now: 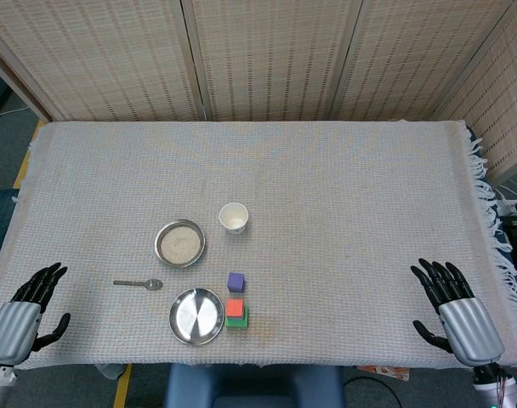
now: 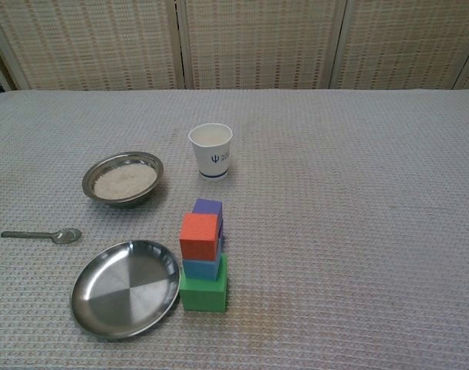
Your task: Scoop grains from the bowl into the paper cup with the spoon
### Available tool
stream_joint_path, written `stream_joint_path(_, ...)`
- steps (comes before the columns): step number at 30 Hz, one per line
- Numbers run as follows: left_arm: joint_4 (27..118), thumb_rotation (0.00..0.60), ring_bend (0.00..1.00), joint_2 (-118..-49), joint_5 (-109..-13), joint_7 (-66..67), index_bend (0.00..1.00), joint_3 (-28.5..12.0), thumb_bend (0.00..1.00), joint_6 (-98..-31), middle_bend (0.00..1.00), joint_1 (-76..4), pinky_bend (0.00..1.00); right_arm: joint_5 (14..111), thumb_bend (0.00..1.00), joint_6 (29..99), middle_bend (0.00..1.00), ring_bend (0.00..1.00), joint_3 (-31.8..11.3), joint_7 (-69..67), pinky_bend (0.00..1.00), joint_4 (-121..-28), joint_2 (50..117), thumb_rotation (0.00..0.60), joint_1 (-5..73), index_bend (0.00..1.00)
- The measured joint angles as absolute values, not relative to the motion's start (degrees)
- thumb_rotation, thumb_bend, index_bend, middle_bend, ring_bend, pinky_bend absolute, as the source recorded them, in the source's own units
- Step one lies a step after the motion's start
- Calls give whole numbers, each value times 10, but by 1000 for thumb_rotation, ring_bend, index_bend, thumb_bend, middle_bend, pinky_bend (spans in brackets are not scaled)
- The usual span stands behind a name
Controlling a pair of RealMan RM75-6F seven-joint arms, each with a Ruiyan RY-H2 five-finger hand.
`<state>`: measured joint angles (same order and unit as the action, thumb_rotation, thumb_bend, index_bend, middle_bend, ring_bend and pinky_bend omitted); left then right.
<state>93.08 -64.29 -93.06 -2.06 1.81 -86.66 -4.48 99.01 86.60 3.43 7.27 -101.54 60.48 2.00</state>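
A metal bowl (image 1: 180,243) (image 2: 123,179) holding white grains sits left of centre on the cloth. The white paper cup (image 1: 234,218) (image 2: 211,150) stands upright just right of the bowl and a little farther back. A metal spoon (image 1: 139,283) (image 2: 42,235) lies flat in front of the bowl, handle pointing left. My left hand (image 1: 25,310) hovers over the near left table edge, fingers spread, holding nothing. Equally empty, my right hand (image 1: 454,306) hovers over the near right edge with its fingers apart. Neither hand shows in the chest view.
An empty metal plate (image 1: 196,316) (image 2: 125,288) lies near the front edge. Beside it stands a stack of red, blue and green blocks (image 1: 235,314) (image 2: 203,262), with a purple block (image 1: 235,281) (image 2: 208,207) just behind. A woven screen (image 1: 267,59) closes the back.
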Motion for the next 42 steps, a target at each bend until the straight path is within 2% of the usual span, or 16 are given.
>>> stream_joint_path(13,936,600,45,-654,-938,2,0,20,411,-857,4,-51,193,992,153,881,0,0,35,55,0,-1014,592,600,13,0)
stream_joint_path(16,939,600,62,-658,-939,8,5,20,410,-849,37,-56,195,993,153,883,0,0,36,54,0,-1015,591,600,11,0)
stream_joint_path(17,939,600,103,-661,-939,13,18,19,411,-845,99,-58,207,993,153,882,0,0,36,54,0,-1015,591,600,11,0)
stream_joint_path(19,937,600,240,-667,-939,24,58,17,410,-840,283,-63,307,992,153,880,0,0,35,54,0,-1016,591,600,12,0)
stream_joint_path(21,930,600,549,-679,-937,42,134,12,411,-832,643,-70,607,990,153,877,0,0,35,55,0,-1016,592,600,12,0)
stream_joint_path(24,915,600,862,-702,-926,67,231,2,415,-810,961,-84,902,984,153,870,0,0,34,55,0,-1016,592,600,14,0)
stream_joint_path(26,900,600,947,-717,-914,76,289,-6,416,-791,999,-97,973,980,153,867,0,0,33,56,0,-1016,592,600,16,0)
stream_joint_path(28,882,600,995,-734,-905,87,357,-14,418,-781,1000,-106,1000,976,153,864,0,0,31,57,0,-1016,593,600,17,0)
stream_joint_path(32,832,600,1000,-778,-882,109,432,-31,420,-766,1000,-123,1000,966,153,855,0,0,28,59,0,-1016,594,600,20,0)
stream_joint_path(42,750,600,1000,-842,-833,124,467,-43,416,-704,1000,-157,1000,966,153,860,0,0,24,54,0,-1015,595,600,21,0)
